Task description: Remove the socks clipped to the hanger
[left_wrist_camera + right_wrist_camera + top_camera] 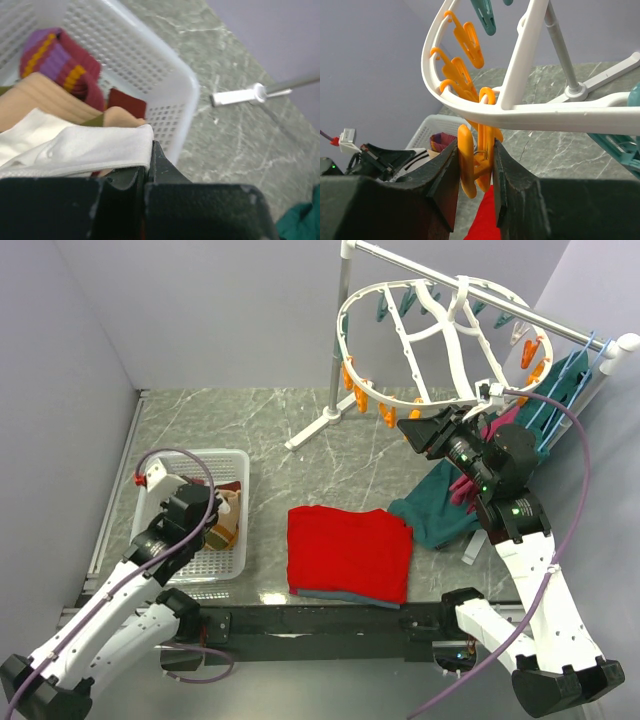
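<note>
The white oval hanger hangs from the rack at the back right, with orange and teal pegs around its rim. In the right wrist view my right gripper is shut on an orange peg just under the hanger frame. No cloth shows in that peg. Socks lie in the white basket: a maroon-purple one and a tan one. My left gripper is shut over the basket, and a whitish sock is held between its fingertips.
A flat red cloth lies at the front middle of the table. Teal and pink garments hang and pool under the right arm. The rack's pole and foot stand behind, with blue hangers at the right.
</note>
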Robot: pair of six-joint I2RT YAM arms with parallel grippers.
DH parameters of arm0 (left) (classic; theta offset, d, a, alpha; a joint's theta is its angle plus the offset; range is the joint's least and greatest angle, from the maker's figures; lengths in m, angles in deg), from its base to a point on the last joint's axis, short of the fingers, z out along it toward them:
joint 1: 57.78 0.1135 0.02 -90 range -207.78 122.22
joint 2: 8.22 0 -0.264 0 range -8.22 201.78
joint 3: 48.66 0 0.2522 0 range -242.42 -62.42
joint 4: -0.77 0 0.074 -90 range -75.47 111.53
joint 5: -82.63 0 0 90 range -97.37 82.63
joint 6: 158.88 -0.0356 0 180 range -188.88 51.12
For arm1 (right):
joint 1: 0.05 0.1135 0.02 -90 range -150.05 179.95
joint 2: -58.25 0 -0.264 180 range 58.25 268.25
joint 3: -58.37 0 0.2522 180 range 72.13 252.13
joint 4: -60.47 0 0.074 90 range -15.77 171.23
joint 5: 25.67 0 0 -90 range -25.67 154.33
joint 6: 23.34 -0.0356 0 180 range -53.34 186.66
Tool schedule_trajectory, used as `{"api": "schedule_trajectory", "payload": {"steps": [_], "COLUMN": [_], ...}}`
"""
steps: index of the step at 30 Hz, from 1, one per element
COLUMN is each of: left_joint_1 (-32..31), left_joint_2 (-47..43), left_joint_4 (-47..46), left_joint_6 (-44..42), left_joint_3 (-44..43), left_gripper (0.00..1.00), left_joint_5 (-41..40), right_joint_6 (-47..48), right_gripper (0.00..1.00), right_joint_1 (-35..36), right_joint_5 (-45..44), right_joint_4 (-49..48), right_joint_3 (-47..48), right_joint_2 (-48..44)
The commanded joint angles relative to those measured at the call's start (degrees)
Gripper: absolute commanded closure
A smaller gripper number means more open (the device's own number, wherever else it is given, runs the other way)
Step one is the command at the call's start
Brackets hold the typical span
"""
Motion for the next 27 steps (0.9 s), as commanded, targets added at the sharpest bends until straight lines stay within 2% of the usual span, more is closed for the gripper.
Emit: {"api": "schedule_trajectory", "payload": {"steps": [1, 4, 7, 12, 15, 16, 18, 19, 21, 22, 27], "left_joint_1": [1.5, 3.9, 7.3, 13.9, 15.4, 15.5, 15.5, 15.5, 15.5, 15.5, 15.5], "left_joint_2": [-0.8, 2.4, 5.7, 3.8, 5.0, 5.8, 6.0, 5.5, 4.6, 3.5, 0.3], "left_joint_4": [0.6, -1.5, -0.4, -8.6, -8.6, -8.1, -8.0, -8.6, -9.1, -9.4, -6.5], "left_joint_6": [5.1, 3.6, 6.3, 7.8, 6.9, 6.6, 5.6, 5.1, 4.6, 4.6, 4.5], "left_joint_3": [0.4, 1.7, 1.7, 8.0, 7.5, 6.4, 5.6, 5.4, 5.5, 5.5, 2.8], "left_gripper": [0.99, 0.99, 0.99, 0.98, 0.63, 0.38, 0.13, 0.04, 0.04, 0.04, 0.04], "left_joint_5": [-4.4, -2.1, 0.6, 9.4, 11.6, 11.8, 12.8, 13.1, 13.6, 13.6, 11.1], "right_joint_6": [0.6, 0.5, 0.8, 0.9, 0.8, 0.8, 1.0, 1.0, 1.1, 1.2, 3.8], "right_gripper": [1.00, 1.00, 0.99, 0.92, 0.87, 0.84, 0.81, 0.78, 0.72, 0.63, 0.40], "right_joint_1": [-0.3, -0.3, -0.3, -0.3, -0.3, -0.2, -0.2, -0.3, -0.3, -0.1, 1.0], "right_joint_5": [0.3, 0.6, 0.7, 1.0, 1.9, 2.3, 2.8, 3.0, 3.5, 4.2, 4.1], "right_joint_4": [0.7, 1.1, 2.2, 3.2, 3.6, 3.9, 4.9, 5.1, 5.9, 6.1, 10.1], "right_joint_3": [1.2, 0.8, 0.8, 0.1, -0.1, -0.1, 0.0, 0.1, 0.0, 0.1, 0.6], "right_joint_2": [-1.1, -1.5, -1.5, -1.8, -1.7, -1.6, -1.0, -0.9, -0.4, -0.3, -0.1]}}
